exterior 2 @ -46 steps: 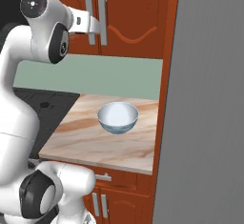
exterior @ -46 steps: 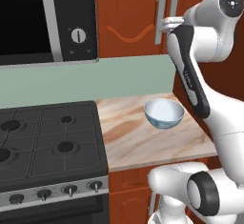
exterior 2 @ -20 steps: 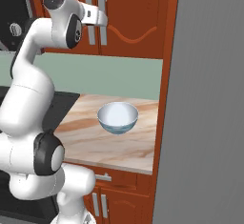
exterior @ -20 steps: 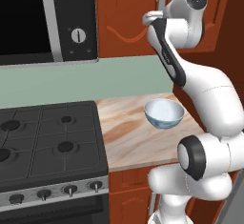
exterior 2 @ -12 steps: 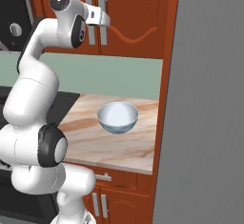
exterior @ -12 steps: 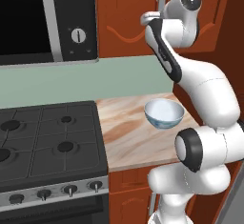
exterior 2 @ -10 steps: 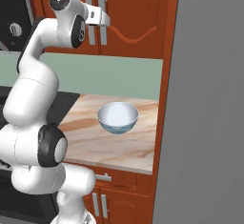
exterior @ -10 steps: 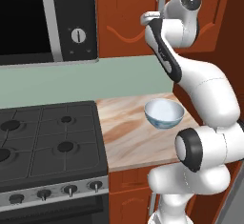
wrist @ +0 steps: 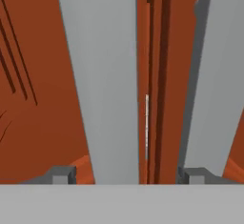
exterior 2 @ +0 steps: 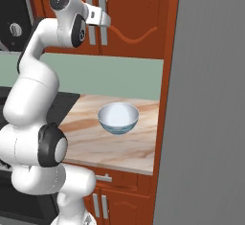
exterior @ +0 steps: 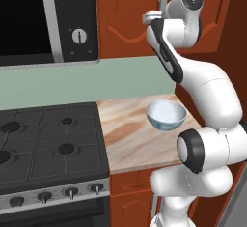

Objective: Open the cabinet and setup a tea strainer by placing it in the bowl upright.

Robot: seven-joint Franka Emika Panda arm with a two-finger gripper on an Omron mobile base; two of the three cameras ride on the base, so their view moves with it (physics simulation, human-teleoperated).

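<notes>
Two closed doors are presented by the cabinet [exterior 2: 139, 13], which fills the far wall above the counter [exterior: 140, 139]; its two silver bar handles [exterior 2: 95, 13] run vertically, side by side at the seam between the doors. The arm is raised to them, and the gripper [wrist: 126, 174] is set straight on to the left handle [wrist: 102, 80], whose long axis is seen running up between the two fingertips [wrist: 62, 175]. The fingers are spread, one on each side of that bar and of the seam, with the right handle [wrist: 214, 75] lying just outside the right fingertip; nothing is pinched yet. A squeeze across the bar, at right angles to its length, is judged to be what the pull calls for. The bowl [exterior: 166, 114] is set upright on the counter below, right of the stove [exterior: 48, 144], well apart from the gripper. No tea strainer is made out; it is presumed to be behind the doors.
</notes>
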